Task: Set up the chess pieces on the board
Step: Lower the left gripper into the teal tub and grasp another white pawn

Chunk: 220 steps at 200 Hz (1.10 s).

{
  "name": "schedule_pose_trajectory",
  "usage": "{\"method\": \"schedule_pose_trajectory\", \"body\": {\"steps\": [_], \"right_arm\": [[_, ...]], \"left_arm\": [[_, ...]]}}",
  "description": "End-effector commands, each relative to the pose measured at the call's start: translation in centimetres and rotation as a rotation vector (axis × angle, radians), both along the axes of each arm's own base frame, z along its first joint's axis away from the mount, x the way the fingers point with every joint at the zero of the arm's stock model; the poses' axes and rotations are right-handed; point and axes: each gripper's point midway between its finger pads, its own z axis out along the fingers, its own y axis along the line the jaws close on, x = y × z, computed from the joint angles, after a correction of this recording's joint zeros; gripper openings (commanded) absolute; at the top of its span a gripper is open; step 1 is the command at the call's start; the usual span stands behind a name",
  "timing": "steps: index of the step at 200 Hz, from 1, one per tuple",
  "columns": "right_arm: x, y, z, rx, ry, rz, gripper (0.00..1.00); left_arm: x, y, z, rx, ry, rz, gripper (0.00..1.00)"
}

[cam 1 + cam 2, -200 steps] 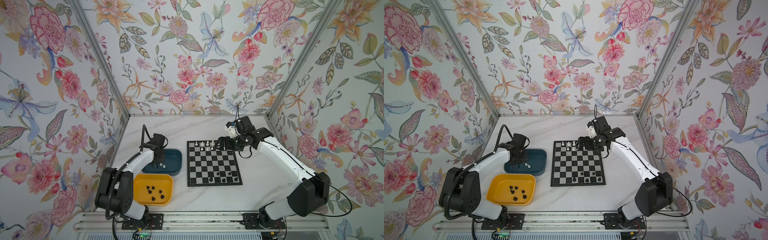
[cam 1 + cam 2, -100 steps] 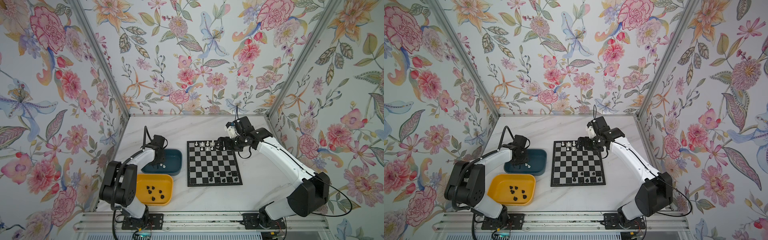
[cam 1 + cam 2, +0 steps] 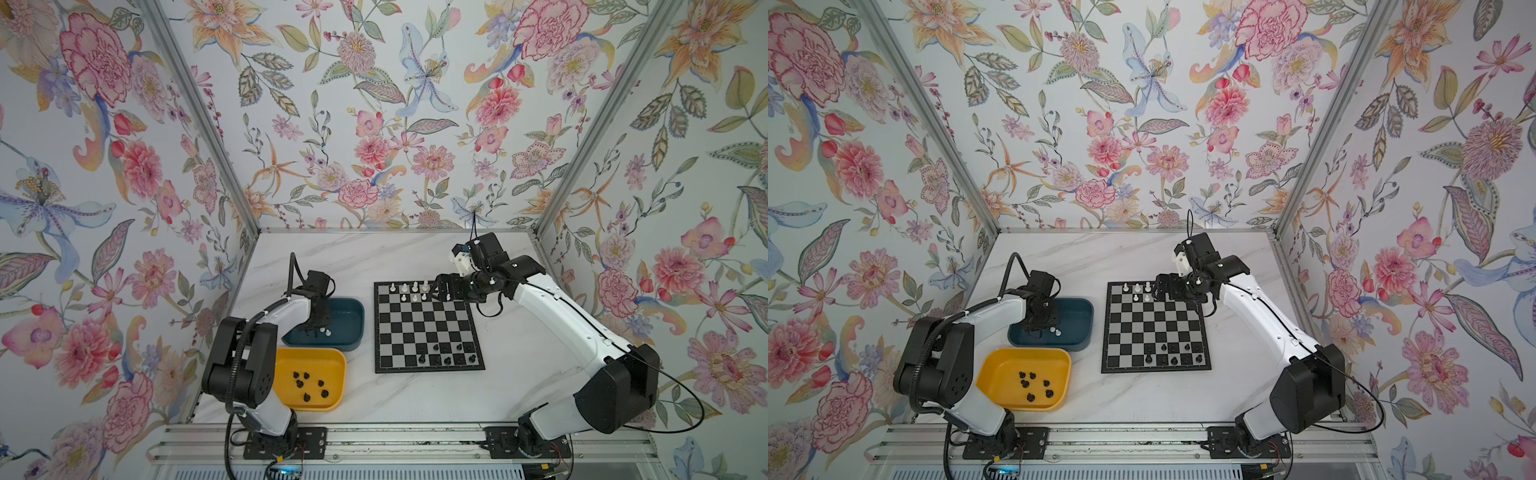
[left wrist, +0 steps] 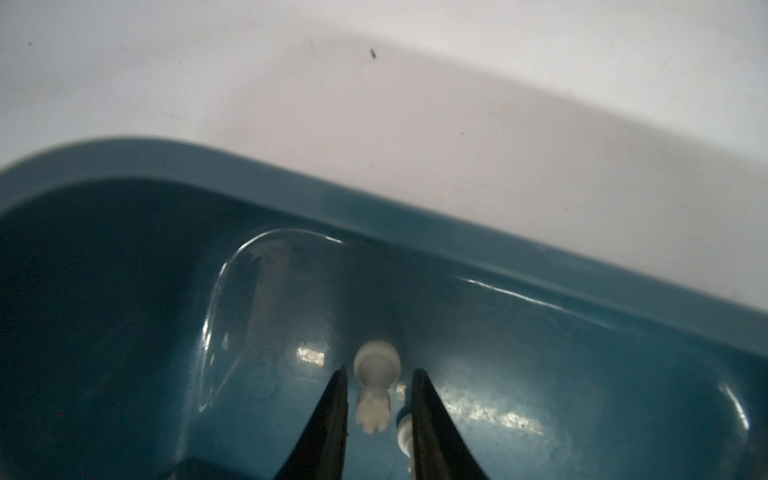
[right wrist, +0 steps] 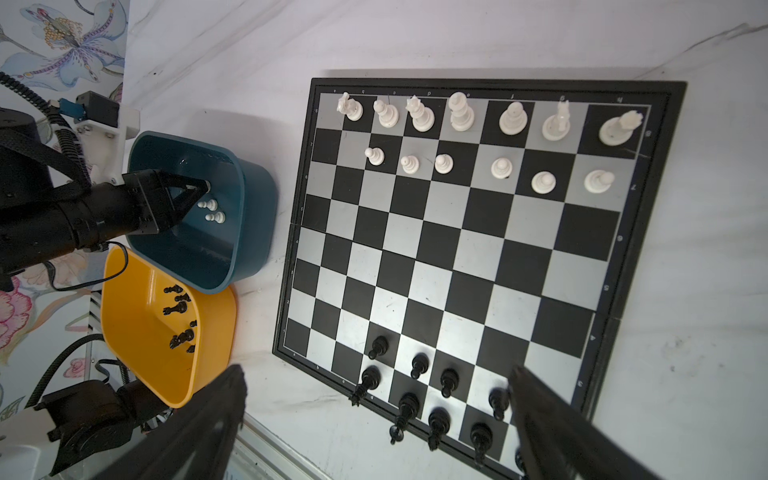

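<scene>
Left gripper (image 4: 378, 372) straddles a white piece (image 4: 372, 409) in teal tray (image 3: 354, 303), left of board (image 3: 424, 324).
Board's near rows: black pieces (image 3: 446, 353); left jaws narrowly apart, small gaps either side of the piece; far rows: white pieces (image 3: 409, 287); right gripper (image 3: 436, 291) wide apart over board's far edge.

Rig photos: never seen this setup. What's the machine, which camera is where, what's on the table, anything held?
Two white robot arms with two-finger grippers stand at a marble table. Two pictures look down from overhead; two come from wrist cameras. On the table: a chessboard, white pieces at its far end, black pieces at its near end; a teal tray with spare white ones; a yellow tray with spare black ones. The left gripper is in the teal tray, jaws either side of a lying white piece, not yet closed. The right gripper hangs open over the chessboard, empty.
</scene>
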Motion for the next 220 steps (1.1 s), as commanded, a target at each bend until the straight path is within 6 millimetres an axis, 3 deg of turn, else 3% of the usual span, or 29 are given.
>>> {"method": "schedule_pose_trajectory", "body": {"steps": [1, 99, 155, 180, 220], "right_arm": [[0.2, 0.1, 0.7, -0.001, -0.019, -0.011, 0.99], [0.5, 0.5, 0.4, -0.001, -0.009, -0.007, 0.99], [0.6, 0.6, 0.6, -0.002, -0.012, -0.009, 0.99], [0.7, 0.7, 0.5, -0.003, -0.011, -0.008, 0.99], [0.8, 1.1, 0.6, -0.001, -0.013, 0.000, 0.99]], "left_arm": [[0.2, 0.5, -0.2, 0.016, 0.006, -0.004, 0.27], [0.6, 0.7, -0.2, 0.017, 0.007, -0.008, 0.18], [0.9, 0.7, -0.2, 0.014, 0.010, -0.016, 0.05], [1.4, 0.3, 0.6, -0.003, 0.003, -0.026, 0.04], [2.7, -0.6, 3.6, -0.033, -0.037, -0.045, 0.03]]}}
